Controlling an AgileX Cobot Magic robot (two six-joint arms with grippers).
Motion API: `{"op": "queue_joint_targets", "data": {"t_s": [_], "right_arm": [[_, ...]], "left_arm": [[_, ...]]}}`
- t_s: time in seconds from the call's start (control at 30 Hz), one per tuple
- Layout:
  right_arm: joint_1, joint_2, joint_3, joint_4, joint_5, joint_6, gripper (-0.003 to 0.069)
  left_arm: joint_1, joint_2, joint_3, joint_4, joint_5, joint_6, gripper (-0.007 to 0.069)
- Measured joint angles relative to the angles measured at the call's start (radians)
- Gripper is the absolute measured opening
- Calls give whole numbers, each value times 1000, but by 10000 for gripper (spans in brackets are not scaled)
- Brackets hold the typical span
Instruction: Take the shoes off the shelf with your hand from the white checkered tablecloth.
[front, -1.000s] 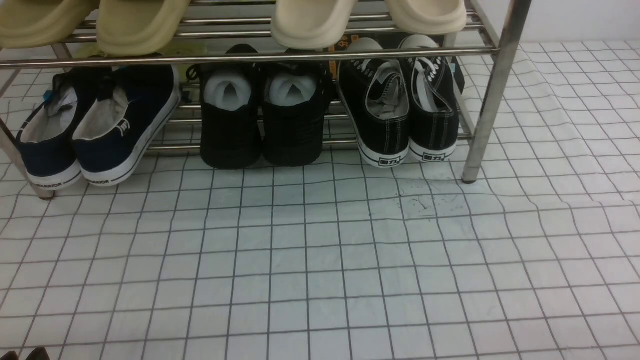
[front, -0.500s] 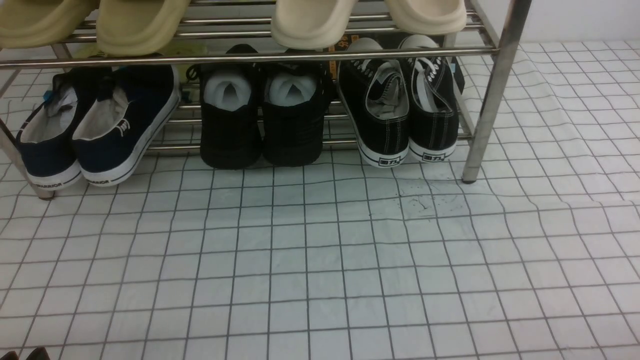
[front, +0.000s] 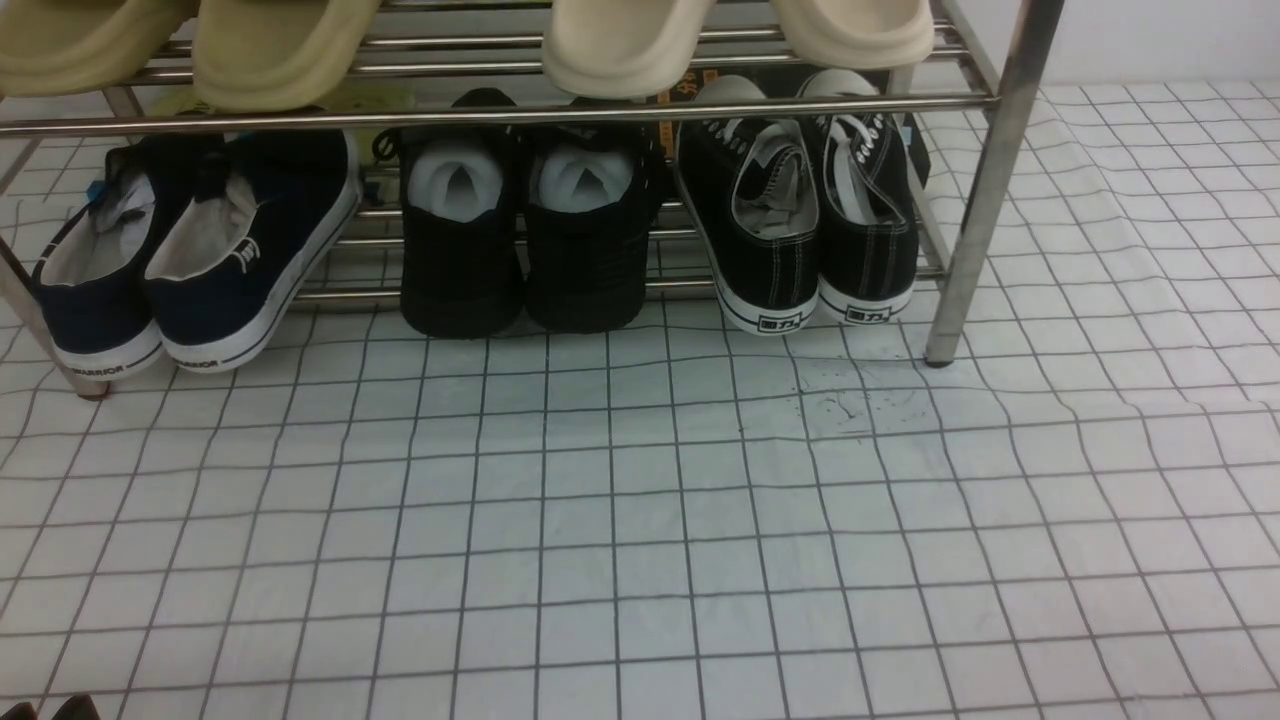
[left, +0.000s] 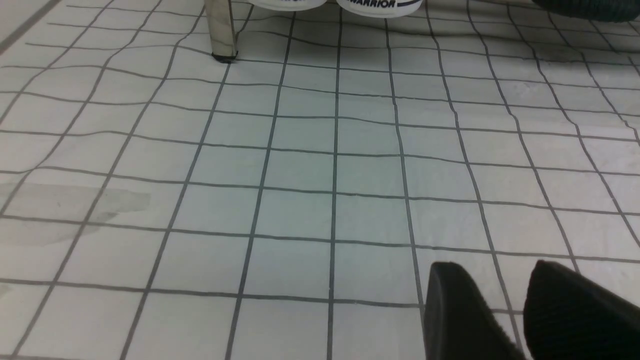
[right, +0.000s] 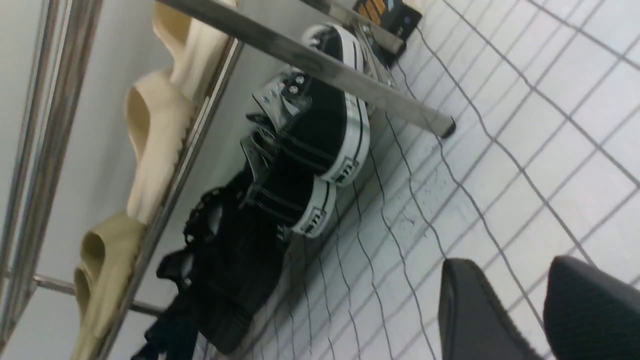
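The shoes (front: 810, 230), black canvas sneakers with white laces and soles, stand heels out at the right end of the shelf's (front: 985, 170) lower tier, on the white checkered tablecloth (front: 640, 520). The right wrist view shows them (right: 310, 150) beyond the shelf post (right: 320, 65). My right gripper (right: 510, 280) is open and empty, over the cloth, well short of the shoes. My left gripper (left: 500, 280) is open and empty, low over the cloth; only its tips (front: 45, 708) show in the front view's bottom left corner.
Navy slip-ons (front: 200, 250) sit at the lower tier's left, with their white soles (left: 380, 4) and a shelf post (left: 220, 30) in the left wrist view. All-black shoes stuffed with paper (front: 520, 240) stand in the middle. Beige slippers (front: 280, 50) and cream slippers (front: 620, 40) lie on the upper tier.
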Motion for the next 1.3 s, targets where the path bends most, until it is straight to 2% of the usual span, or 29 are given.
{"op": "queue_joint_targets", "data": {"t_s": [0.17,0.23,0.3,0.4,0.43,0.47,0.5,0.6,0.7,0.8,0.87,1.07,1.2,1.3], "right_arm": [[0,0,-16,1,-155,-17,186],[0,36,-111,-46,-157,-123,77],[0,93,-197,-88,-111,-210,17],[0,230,-346,-164,42,-342,-7],[0,349,-448,-224,198,-404,-3],[0,382,-473,-240,241,-413,-2],[0,501,-555,-291,400,-429,0],[0,762,-697,-348,696,-429,1],[0,957,-785,-312,819,-491,6],[31,1123,-869,-208,852,-625,15],[68,1194,-916,-174,853,-657,18],[207,1331,-1109,-213,822,-587,27],[354,1475,-1310,-337,832,-471,58],[448,1596,-1454,-447,841,-397,115]], "left_arm": [[0,0,0,0,0,0,240],[0,0,0,0,0,0,240],[0,0,0,0,0,0,240],[0,0,0,0,0,0,240],[0,0,0,0,0,0,240],[0,0,0,0,0,0,240],[0,0,0,0,0,0,240],[0,0,0,0,0,0,240],[0,0,0,0,0,0,240],[0,0,0,0,0,0,240],[0,0,0,0,0,0,240],[0,0,0,0,0,0,240],[0,0,0,0,0,0,240],[0,0,0,0,0,0,240]]}}
